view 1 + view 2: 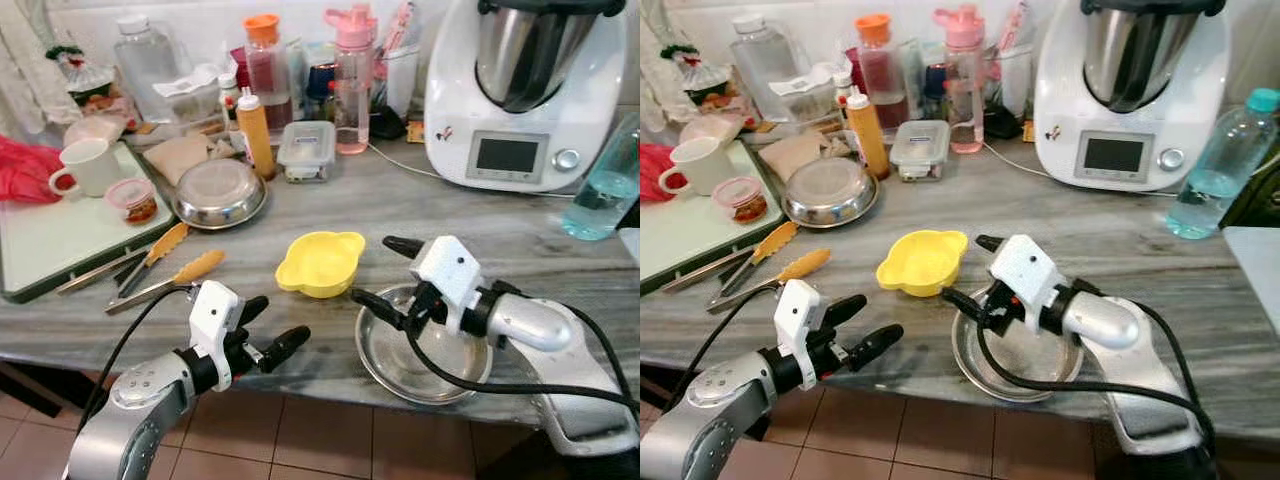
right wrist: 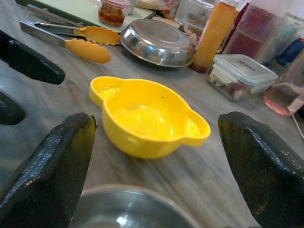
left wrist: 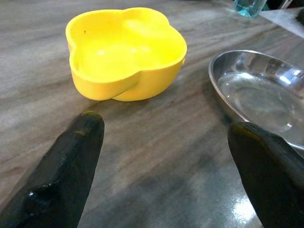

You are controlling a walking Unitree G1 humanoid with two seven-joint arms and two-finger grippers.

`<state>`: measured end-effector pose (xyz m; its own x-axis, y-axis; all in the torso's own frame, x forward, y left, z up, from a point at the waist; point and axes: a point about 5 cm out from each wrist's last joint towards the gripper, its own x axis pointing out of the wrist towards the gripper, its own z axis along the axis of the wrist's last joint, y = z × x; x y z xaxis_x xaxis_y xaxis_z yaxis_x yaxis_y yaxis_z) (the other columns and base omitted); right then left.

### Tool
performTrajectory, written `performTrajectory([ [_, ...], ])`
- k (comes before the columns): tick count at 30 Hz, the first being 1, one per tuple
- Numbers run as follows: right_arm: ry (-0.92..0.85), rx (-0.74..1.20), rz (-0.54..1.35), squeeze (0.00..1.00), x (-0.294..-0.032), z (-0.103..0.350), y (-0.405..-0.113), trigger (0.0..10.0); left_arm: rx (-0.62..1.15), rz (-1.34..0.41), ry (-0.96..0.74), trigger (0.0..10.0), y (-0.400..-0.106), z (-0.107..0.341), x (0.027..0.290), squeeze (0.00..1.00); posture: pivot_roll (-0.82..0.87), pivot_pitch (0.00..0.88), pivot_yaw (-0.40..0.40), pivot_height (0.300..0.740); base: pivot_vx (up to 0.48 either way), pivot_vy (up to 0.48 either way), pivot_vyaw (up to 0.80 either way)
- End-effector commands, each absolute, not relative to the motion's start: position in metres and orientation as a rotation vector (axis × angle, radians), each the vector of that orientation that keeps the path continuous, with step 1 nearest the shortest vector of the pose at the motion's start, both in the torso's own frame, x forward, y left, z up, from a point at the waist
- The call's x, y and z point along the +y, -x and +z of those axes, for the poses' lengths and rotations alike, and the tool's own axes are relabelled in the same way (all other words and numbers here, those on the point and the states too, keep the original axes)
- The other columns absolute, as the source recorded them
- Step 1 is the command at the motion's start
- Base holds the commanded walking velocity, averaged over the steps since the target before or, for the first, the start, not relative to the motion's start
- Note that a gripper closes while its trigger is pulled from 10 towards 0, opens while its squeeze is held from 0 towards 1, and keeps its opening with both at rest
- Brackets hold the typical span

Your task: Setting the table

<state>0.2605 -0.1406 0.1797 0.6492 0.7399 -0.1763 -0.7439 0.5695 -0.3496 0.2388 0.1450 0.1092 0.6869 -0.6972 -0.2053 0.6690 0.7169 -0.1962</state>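
Note:
A small yellow bowl (image 1: 320,263) with two handles sits upright on the marble counter (image 1: 500,230). Just right of it, near the front edge, lies a shallow steel plate (image 1: 425,350). My right gripper (image 1: 386,270) hovers open over the plate's left rim, its fingers pointing at the bowl (image 2: 147,116) from the right. My left gripper (image 1: 268,326) is open too, low at the counter's front edge, a short way in front of the bowl (image 3: 124,52) and left of the plate (image 3: 261,95). Neither gripper holds anything.
Orange-tipped tongs (image 1: 165,265) lie left of the bowl beside a green tray (image 1: 60,240) holding a white mug (image 1: 88,166) and a jar. An upturned steel dish (image 1: 220,192), sauce bottle, containers and a kitchen machine (image 1: 520,90) crowd the back. A water bottle (image 1: 605,185) stands far right.

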Motion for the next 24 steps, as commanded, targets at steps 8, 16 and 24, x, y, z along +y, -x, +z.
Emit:
performTrajectory([
  [8,0.437,0.152,0.868,1.00,-0.148,0.166,-0.231,10.0,0.282,-0.809,0.099,10.0,-0.237,0.110,0.148,0.00,-0.06,0.036,0.094,0.740,0.000,0.000,0.00],
  [16,0.453,0.296,0.827,1.00,-0.158,0.145,-0.224,10.0,0.308,-0.876,0.138,10.0,-0.231,0.112,0.146,0.00,-0.06,0.032,0.085,0.740,0.000,0.000,0.00],
  [24,0.455,0.344,0.826,1.00,-0.152,0.130,-0.227,10.0,0.387,-1.017,0.167,10.0,-0.215,0.108,0.146,0.00,-0.05,0.031,0.076,0.740,0.000,0.000,0.00],
])
